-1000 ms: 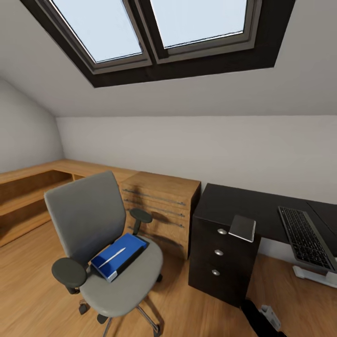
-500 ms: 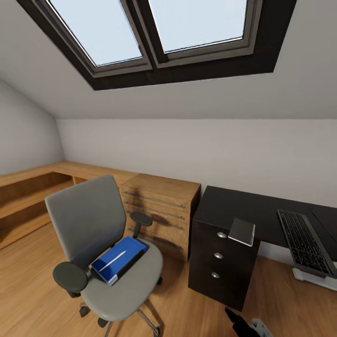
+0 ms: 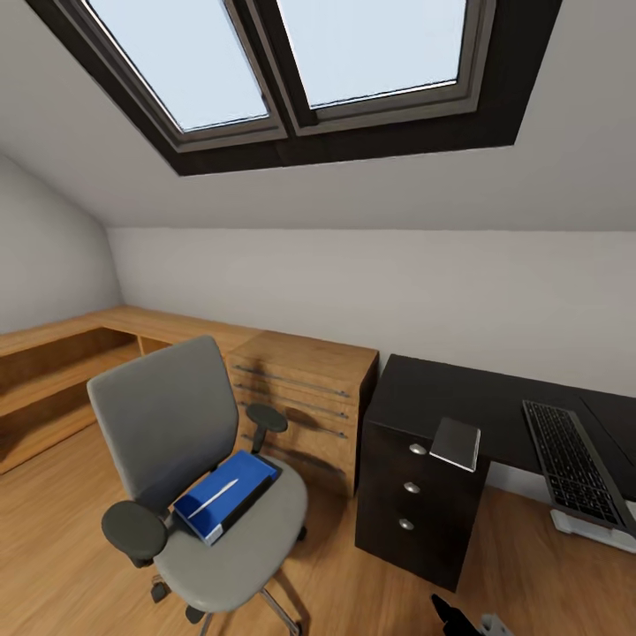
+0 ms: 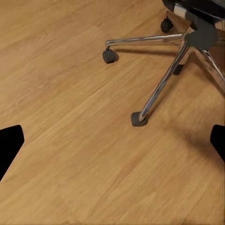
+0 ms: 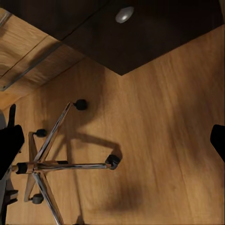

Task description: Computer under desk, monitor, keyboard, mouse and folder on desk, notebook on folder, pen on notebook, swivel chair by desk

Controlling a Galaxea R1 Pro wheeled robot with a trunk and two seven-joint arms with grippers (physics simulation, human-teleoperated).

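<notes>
The grey swivel chair (image 3: 168, 415) stands at the left, a short gap from the black desk (image 3: 442, 389). On its seat lies the blue folder (image 3: 228, 495) with a slim white pen (image 3: 215, 494) across it. A thin grey book, apparently the notebook (image 3: 457, 442), rests on the desk corner above the drawers. The keyboard (image 3: 572, 461) lies on the desk at the right edge. My left gripper (image 4: 112, 143) hangs open over bare floor near the chair's chrome base (image 4: 161, 84). Open too, my right gripper (image 5: 112, 140) looks down at that base (image 5: 47, 164). Monitor, computer and mouse are out of view.
A low light-wood cabinet (image 3: 305, 389) with drawers stands between chair and desk, joined to a long wood shelf (image 3: 53, 371) along the left wall. The desk's drawers carry silver knobs (image 5: 124, 14). A white part (image 3: 587, 530) sits under the desk. Wooden floor (image 3: 53, 548) spreads in front.
The whole head picture has shifted slightly down, so the camera has moved. The right arm's dark part at the lower edge shows less. Chair, folder and desk things keep their places.
</notes>
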